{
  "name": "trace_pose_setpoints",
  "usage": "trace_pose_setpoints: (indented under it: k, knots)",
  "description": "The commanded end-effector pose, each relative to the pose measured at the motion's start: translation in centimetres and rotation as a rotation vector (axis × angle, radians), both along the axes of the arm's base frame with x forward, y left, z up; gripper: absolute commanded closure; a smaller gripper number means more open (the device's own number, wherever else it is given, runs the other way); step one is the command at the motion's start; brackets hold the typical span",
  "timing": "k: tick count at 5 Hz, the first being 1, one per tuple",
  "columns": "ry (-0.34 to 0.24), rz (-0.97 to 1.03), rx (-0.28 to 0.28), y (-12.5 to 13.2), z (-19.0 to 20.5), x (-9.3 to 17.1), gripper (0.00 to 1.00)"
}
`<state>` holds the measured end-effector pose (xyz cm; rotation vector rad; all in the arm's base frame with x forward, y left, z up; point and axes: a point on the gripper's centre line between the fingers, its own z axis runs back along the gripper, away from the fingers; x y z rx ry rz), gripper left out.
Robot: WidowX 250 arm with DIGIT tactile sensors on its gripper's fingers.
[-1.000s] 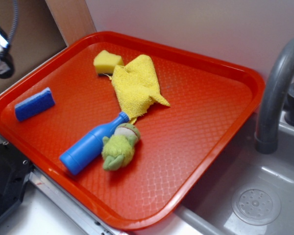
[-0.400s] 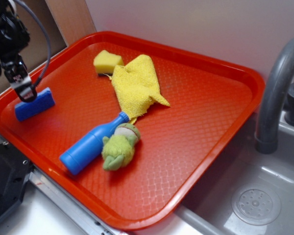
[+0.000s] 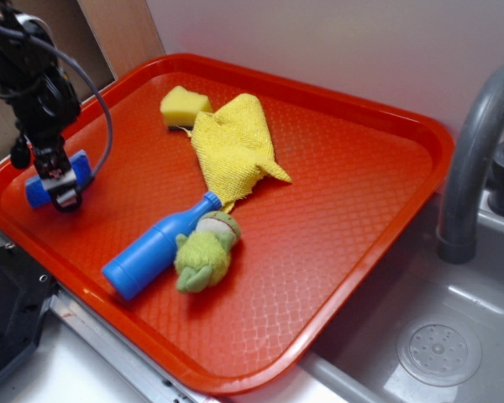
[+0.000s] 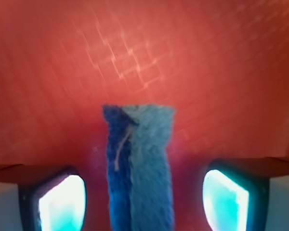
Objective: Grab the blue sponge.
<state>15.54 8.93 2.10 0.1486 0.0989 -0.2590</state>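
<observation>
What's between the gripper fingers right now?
The blue sponge lies lengthwise between the gripper's open fingers, with bare red tray showing in the gap on each side. The wrist view shows it clearly.

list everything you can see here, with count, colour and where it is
tray: 1, red, beside the sink
blue sponge: 1, blue, tray's left edge, between the claw's fingers
yellow sponge: 1, yellow, far side of the tray
cloth: 1, yellow, crumpled beside the yellow sponge
bottle: 1, blue, lying on its side mid-tray
plush toy: 1, green, against the bottle
faucet: 1, grey, right edge
sink: 1, grey, lower right
claw: 1, black, open, straddling the blue sponge
</observation>
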Motion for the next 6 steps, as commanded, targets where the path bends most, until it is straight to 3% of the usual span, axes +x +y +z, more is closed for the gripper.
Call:
trace_pose_setpoints:
  k: [1, 6]
  knots:
    - [0.008, -0.007, 0.05, 0.6, -0.4, -0.2, 1.0]
    - [-0.04, 0.038, 0.049, 1.9, 1.4, 0.9, 1.0]
